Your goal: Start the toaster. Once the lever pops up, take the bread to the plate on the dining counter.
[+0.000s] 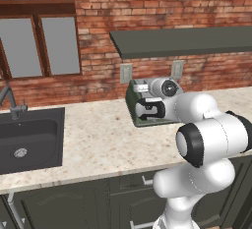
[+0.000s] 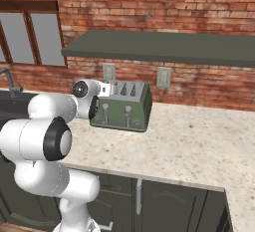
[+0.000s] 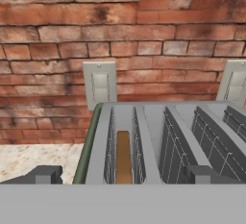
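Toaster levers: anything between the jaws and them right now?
Nothing visible blocks them. The gripper hangs open over the toaster top, above the slot holding the bread. The silver levers sit on its front face, facing open counter.

My hand hangs over the left end of the toaster [image 2: 122,107], just above its top slots. The toaster stands on the speckled worktop [image 2: 199,141], under the dark shelf [image 2: 164,47], two wall outlets [image 2: 163,76] behind it.
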